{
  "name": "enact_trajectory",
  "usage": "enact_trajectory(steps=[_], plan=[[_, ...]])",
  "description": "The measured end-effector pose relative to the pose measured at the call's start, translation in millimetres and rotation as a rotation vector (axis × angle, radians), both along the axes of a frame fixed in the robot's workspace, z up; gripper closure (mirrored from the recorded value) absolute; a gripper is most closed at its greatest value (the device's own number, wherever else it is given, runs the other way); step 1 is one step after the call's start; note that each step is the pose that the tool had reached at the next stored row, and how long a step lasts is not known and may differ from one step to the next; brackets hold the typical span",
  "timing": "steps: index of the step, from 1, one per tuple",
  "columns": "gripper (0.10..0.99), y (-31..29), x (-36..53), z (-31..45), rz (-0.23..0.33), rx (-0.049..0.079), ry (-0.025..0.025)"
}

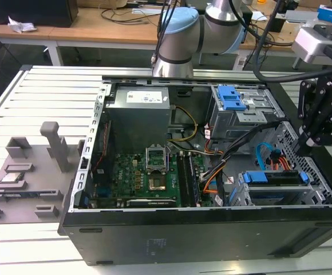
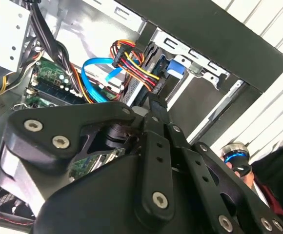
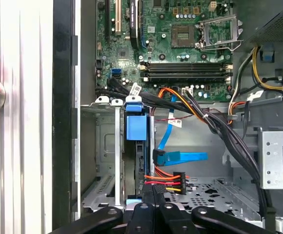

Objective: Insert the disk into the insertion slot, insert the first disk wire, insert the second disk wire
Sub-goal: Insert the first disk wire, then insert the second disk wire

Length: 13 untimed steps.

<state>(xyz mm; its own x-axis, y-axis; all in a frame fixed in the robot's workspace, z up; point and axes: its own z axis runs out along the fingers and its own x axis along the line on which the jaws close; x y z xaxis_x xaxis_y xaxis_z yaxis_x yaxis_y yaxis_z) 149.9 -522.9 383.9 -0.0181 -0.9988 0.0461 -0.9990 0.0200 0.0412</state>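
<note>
Most of the disk (image 3: pixel 134 129), hidden inside the insertion slot (image 3: pixel 106 163)

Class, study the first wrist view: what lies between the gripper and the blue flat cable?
The plug of red, yellow and black wires lies there, beside the disk, in the first wrist view.

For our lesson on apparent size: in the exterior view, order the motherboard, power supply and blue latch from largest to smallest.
1. motherboard
2. power supply, which lies farther from the camera
3. blue latch, clearly smallest
</note>
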Motion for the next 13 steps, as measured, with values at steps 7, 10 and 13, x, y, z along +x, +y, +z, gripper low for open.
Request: enact_trajectory(steps=[7, 10, 13], plan=[[0.973, 0.0, 0.0, 0.4, 0.000, 0.000, 0.0000], [0.847, 0.3, 0.0, 0.6, 0.000, -0.001, -0.0001], [0.847, 5.4, -3.9, -4.6, 0.000, 0.000, 0.0000]])
